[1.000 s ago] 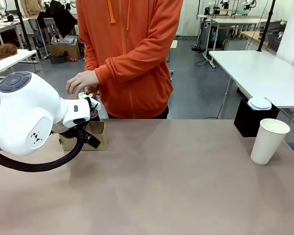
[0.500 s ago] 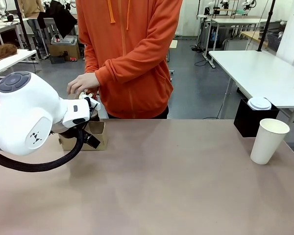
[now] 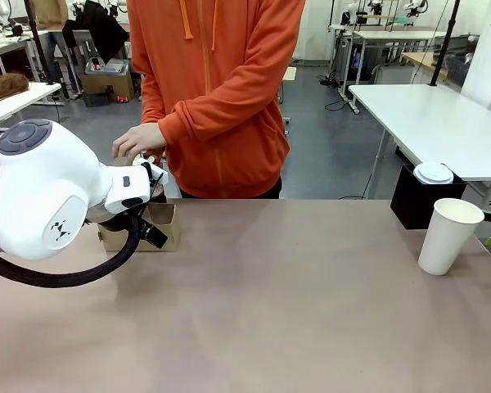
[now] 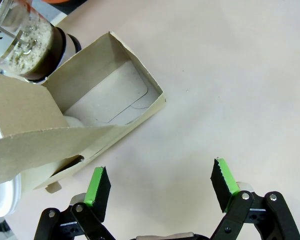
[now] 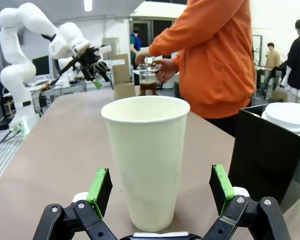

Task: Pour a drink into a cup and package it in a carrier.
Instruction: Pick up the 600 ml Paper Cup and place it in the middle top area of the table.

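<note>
The brown counter runs wide across the scene, and a person in an orange hoodie stands at its far edge, left of centre. The white left arm bulks in from the near left and hides part of the carrier, which sits at the far left of the counter. A black box stands at the far right with a flat white lid on top.

Just in front of the box the cup stands upright. Seen from the right wrist, the right hand has its fingers spread apart, one on each side of the cup, with a gap on both sides and no contact.

In the left wrist view, the left hand hangs over bare counter just beside the carrier's open cardboard tray, fingers apart with nothing between them.

The person's own hand is on the glass jug just beyond the far end of the carrier. The drink lies dark brown in the jug's lower part.
</note>
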Controlling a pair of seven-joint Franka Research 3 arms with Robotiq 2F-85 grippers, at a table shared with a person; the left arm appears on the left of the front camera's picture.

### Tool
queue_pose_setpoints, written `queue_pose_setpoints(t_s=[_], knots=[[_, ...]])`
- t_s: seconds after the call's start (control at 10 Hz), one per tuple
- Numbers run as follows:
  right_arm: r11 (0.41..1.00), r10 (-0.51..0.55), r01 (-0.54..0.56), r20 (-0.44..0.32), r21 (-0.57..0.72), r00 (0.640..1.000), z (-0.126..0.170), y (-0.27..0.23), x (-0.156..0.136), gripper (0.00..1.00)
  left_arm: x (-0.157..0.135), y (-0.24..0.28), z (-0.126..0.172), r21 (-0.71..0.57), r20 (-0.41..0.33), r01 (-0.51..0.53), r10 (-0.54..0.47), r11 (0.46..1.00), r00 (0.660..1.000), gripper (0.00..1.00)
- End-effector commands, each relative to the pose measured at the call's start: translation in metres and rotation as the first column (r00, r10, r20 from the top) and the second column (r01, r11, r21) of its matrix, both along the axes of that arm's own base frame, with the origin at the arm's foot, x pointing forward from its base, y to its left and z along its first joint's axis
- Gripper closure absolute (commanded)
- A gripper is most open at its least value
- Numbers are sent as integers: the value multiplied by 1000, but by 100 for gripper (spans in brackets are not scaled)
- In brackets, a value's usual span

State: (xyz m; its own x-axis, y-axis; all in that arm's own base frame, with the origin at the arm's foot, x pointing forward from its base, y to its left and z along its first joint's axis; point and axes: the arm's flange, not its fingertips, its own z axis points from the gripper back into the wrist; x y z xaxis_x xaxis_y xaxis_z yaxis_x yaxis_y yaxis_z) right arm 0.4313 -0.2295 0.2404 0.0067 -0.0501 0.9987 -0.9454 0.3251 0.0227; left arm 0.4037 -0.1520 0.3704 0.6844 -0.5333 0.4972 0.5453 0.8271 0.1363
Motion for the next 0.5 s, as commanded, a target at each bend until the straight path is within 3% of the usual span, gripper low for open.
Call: queue_pose_setpoints(t_s=[0.0,0.4], knots=[[999,16,-16,-8,-33,1000,-11,15,-8,0,0,0,0,-1,0,0,0,1000,1000,0],[1000,-14,13,-44,-20,999,-19,39,-2,0,0,0,0,-1,0,0,0,1000,1000,0]])
